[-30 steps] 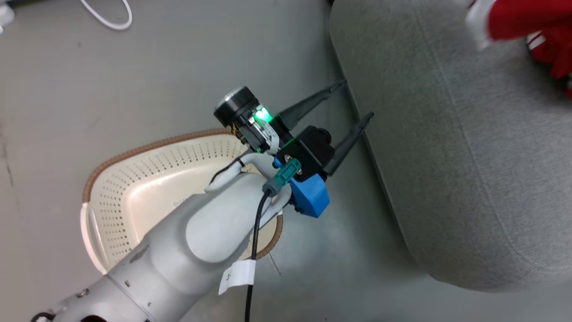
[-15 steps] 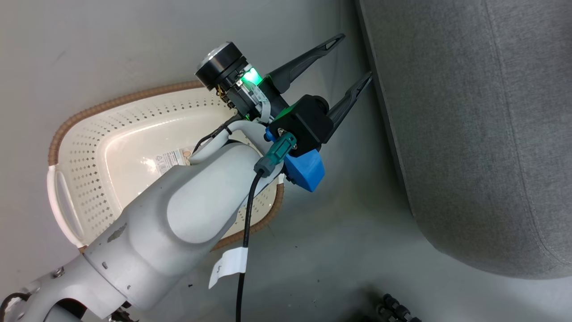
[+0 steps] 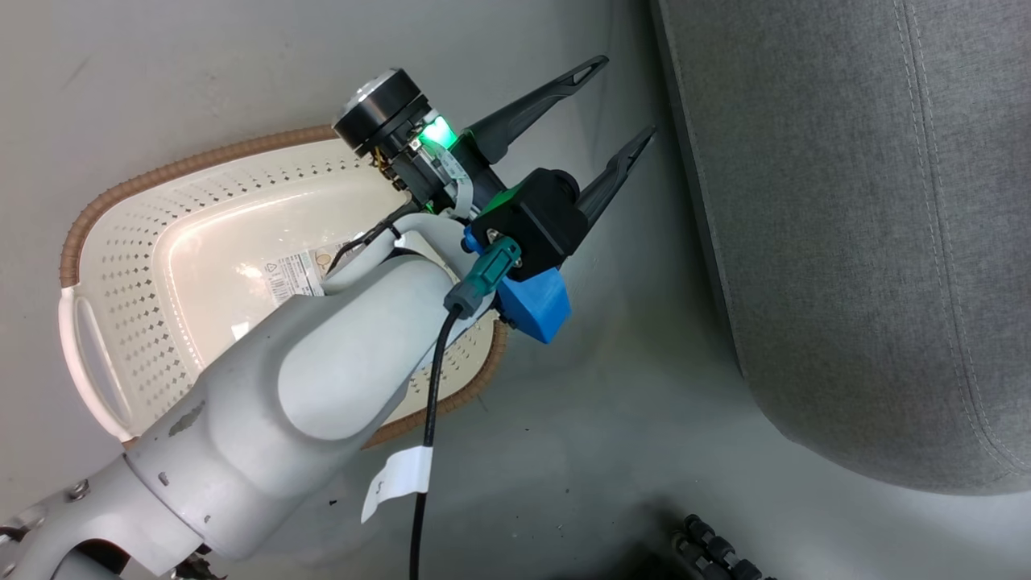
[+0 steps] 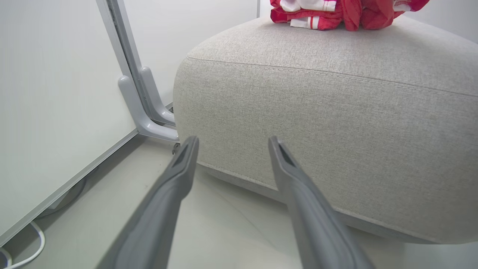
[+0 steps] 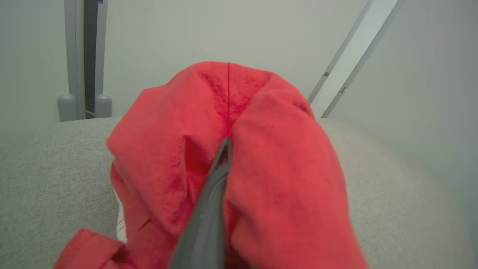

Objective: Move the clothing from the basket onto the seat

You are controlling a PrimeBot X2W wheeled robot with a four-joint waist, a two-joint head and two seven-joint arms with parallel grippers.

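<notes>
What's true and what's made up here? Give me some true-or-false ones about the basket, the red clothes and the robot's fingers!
1. The visible part of the basket holds no clothes. True.
2. The left gripper has its fingers squeezed shut. False: they stand wide apart, holding nothing.
3. On top of the seat lies red clothing. True.
4. The right gripper is empty. False: its fingers are shut on red clothing.
5. The basket stands on the seat. False: it stands on the floor beside it.
</notes>
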